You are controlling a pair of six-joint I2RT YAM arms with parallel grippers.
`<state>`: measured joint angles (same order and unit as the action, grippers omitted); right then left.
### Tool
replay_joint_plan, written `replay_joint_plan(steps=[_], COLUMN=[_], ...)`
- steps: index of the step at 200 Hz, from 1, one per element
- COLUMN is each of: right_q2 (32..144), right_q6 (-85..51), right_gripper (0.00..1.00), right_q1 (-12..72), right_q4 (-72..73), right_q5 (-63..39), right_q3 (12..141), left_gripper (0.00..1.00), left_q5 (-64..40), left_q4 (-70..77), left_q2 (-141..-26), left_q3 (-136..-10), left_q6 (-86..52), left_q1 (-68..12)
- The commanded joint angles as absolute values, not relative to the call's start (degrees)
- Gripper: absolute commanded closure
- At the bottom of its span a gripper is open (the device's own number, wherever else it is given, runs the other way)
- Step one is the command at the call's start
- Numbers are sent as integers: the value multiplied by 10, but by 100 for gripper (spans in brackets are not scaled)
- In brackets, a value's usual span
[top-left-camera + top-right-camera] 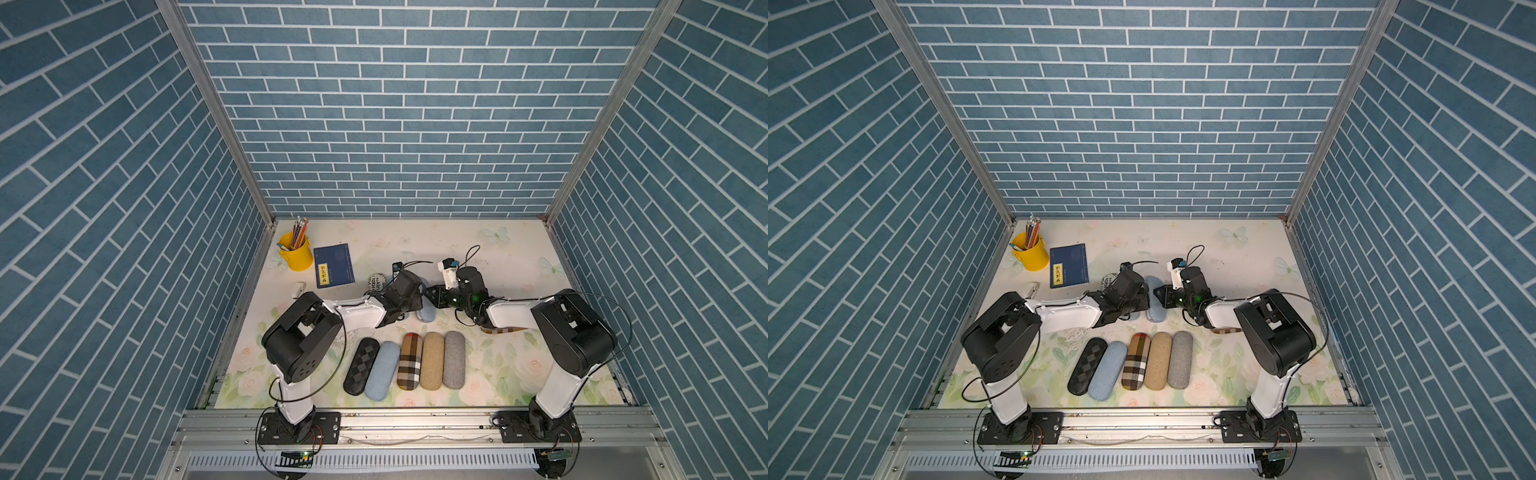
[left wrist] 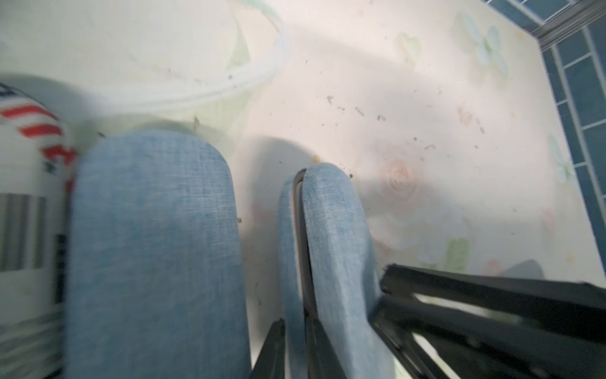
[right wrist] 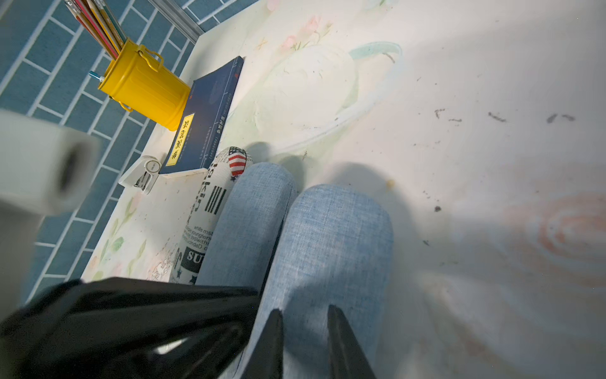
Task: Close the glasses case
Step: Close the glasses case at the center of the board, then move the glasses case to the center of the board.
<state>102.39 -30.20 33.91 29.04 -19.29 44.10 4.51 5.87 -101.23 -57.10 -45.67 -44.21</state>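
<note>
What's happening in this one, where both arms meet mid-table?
Both arms are working on a light blue glasses case in the middle of the table. The left gripper straddles one edge of it; whether it is clamping is unclear. The right gripper sits over its broad top, fingers slightly apart. The case looks nearly shut, with only a thin dark seam showing. Five closed cases lie in a row nearer the robot.

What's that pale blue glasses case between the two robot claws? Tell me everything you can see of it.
The light blue glasses case is an oblong, round-ended clamshell covered in woven, denim-like cloth. It stands on edge on the floral table, its two shells almost together with a thin dark slit between. The left gripper straddles one shell; the right gripper seems to touch the other's outside. Another blue case lies alongside.
</note>
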Motion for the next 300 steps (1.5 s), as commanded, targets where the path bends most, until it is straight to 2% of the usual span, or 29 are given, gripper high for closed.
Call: replay_joint_plan(steps=[1, 51, 90, 120, 136, 160, 180, 200, 215, 229, 259, 300], right_q2=[1060, 1072, 1023, 976, 933, 842, 748, 661, 600, 550, 464, 401], right_q6=[-300, -313, -330, -334, -333, -326, -309, -301, -301, -306, -336, -373], right_gripper=[77, 76, 71, 68, 64, 60, 55, 40, 29, 23, 21, 18], right_q1=[358, 368, 368, 365, 353, 307, 265, 244, 238, 229, 181, 128], right_q4=[195, 204, 227, 224, 213, 167, 81, -20, -83, -138, -207, -261], right_q5=[-192, -195, -206, -204, -199, -190, -172, -121, -78, -48, -56, -47], right_q3=[431, 443, 427, 416, 401, 372, 363, 364, 355, 339, 296, 274], left_gripper=[74, 60, 57, 50, 47, 28, 21, 13, 10, 7, 0, 0], left_q5=[33, 30, 29, 30, 30, 32, 36, 39, 40, 47, 81, 110], left_q4=[89, 87, 78, 79, 75, 69, 73, 85, 92, 92, 108, 159], left_q2=[-942, -905, -895, -879, -869, -852, -840, -837, -845, -857, -866, -832], left_q3=[-566, -558, -552, -540, -536, -528, -520, -516, -521, -528, -530, -505], left_q6=[-460, -464, -458, -448, -439, -426, -410, -393, -378, -363, -333, -295], left_q1=[-448, -439, -438, -438, -439, -441, -448, -462, -479, -496, -534, -574])
